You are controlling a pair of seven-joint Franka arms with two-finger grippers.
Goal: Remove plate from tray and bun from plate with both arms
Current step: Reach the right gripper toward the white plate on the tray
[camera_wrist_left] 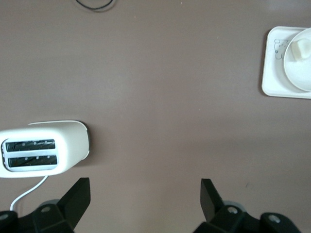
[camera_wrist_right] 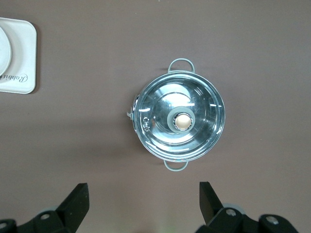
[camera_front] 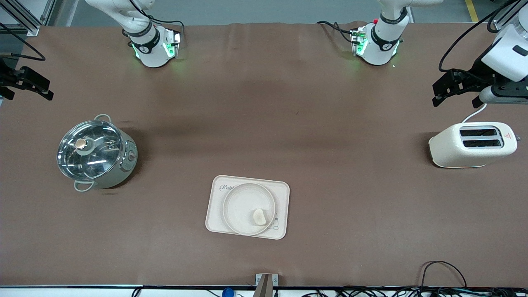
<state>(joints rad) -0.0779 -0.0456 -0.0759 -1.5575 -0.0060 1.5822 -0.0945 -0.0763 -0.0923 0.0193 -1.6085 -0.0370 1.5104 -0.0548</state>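
Nothing started: bun [camera_front: 259,216] sits on the plate [camera_front: 241,206], plate on the tray [camera_front: 214,206]. My left claw [camera_wrist_left: 146,199] hangs wide open near the toaster [camera_front: 470,145], right claw [camera_wrist_right: 143,201] open above the pot [camera_front: 95,152]. Next, I'd reach for the plate's rim.

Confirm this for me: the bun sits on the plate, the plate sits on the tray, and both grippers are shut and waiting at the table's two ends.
One error: the left gripper and right gripper are open, as both wrist views show. The rest holds: bun on plate, plate on tray, arms waiting at the ends.
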